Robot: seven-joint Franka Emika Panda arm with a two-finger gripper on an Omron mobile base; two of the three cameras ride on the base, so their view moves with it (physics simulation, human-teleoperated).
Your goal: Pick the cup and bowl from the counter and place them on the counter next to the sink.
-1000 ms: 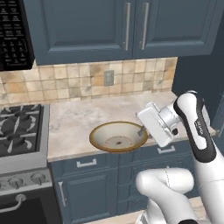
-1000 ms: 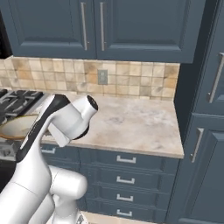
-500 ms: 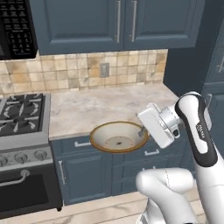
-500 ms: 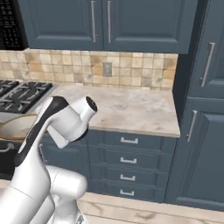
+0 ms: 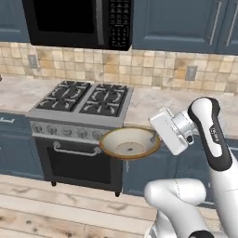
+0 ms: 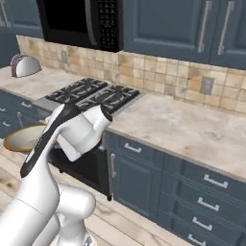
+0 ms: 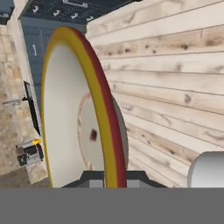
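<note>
My gripper (image 5: 155,137) is shut on the right rim of the bowl (image 5: 129,143), a shallow beige speckled dish with a tan-brown rim. I hold it level in the air in front of the oven door, below the stovetop edge. In the right base view the bowl (image 6: 25,137) pokes out to the left of my arm. In the hand view the bowl (image 7: 78,118) stands edge-on, and my gripper (image 7: 111,177) clamps its rim at the bottom. The beige marbled counter (image 5: 153,104) runs to the right of the stove. The cup and the sink are out of view.
A black stovetop (image 5: 88,97) over an oven with a bar handle (image 5: 76,149) is right behind the bowl. A black microwave (image 5: 79,21) hangs above. A toaster (image 6: 24,65) stands at the far left on the counter (image 6: 187,127). Wood floor (image 5: 46,204) lies below.
The whole picture has shifted: the base has backed away from the counter and turned left, so the stove now fills the middle. The bowl stays in my gripper, held the same way.
</note>
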